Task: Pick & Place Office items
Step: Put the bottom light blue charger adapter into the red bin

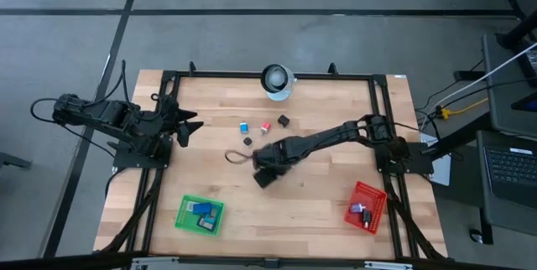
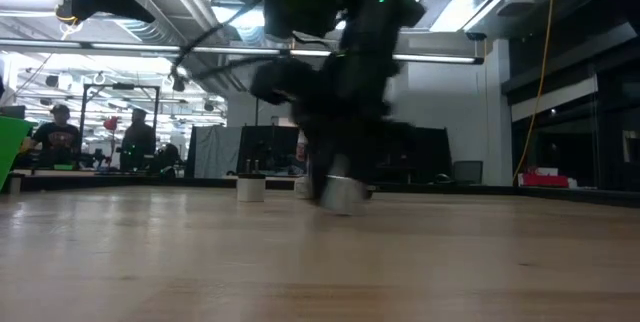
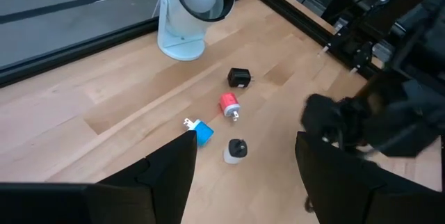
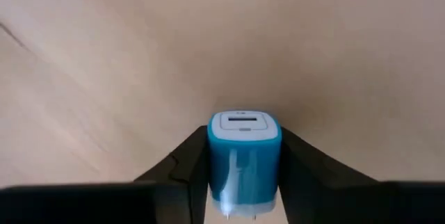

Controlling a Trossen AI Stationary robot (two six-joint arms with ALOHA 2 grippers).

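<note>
Around my wooden tabletop (image 1: 319, 203) lies a grey floor (image 1: 252, 44) crossed by dark lines, while bright ceiling lights (image 2: 470, 2) shine beyond in the workshop.

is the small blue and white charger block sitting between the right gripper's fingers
Yes, the right wrist view shows the small blue and white charger block flanked on both sides by the right gripper's dark fingers.
</note>
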